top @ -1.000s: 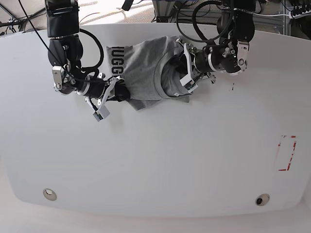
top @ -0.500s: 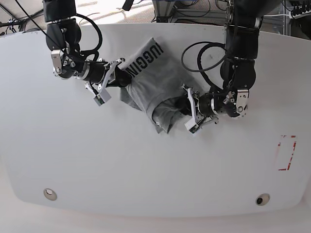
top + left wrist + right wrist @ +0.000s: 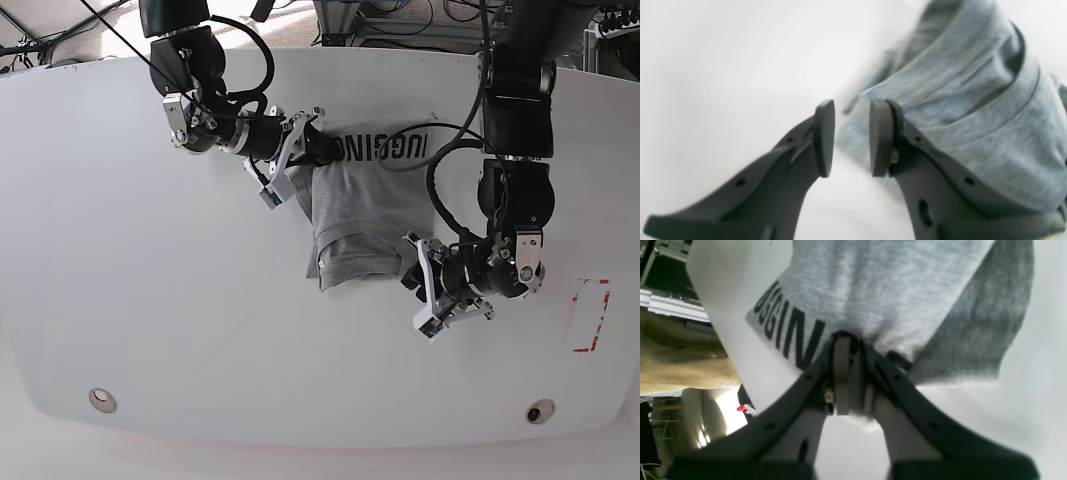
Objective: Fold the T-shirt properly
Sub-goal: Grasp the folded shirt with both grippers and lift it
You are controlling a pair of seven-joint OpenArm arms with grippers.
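**Right gripper pinches the shirt; left gripper stands free beside it**

The grey T-shirt [image 3: 365,205] lies bunched on the white table [image 3: 200,330], up toward the far edge, with a line of black block lettering [image 3: 385,148] running along its far hem (the letters read upside down from the base view).

The right gripper [image 3: 300,150] is clenched on the shirt's edge just beside the start of that lettering. In the right wrist view its two fingers [image 3: 841,373] sit nearly together with a fold of grey cloth [image 3: 893,290] trapped between them, and the printed letters [image 3: 786,330] lie just to one side of the fingertips. Beyond the gripper the shirt spreads flat, a darker shaded flap hanging off its far side.

The left gripper [image 3: 425,285] sits at the shirt's near corner, on the opposite side of the garment from the right one. In the left wrist view its pads [image 3: 825,136] stand apart with the shirt's grey corner showing in the gap, so it is released and holds nothing. A rolled, layered fold of the shirt [image 3: 973,110] lies against the outside of one finger, the picture there being rather blurred.
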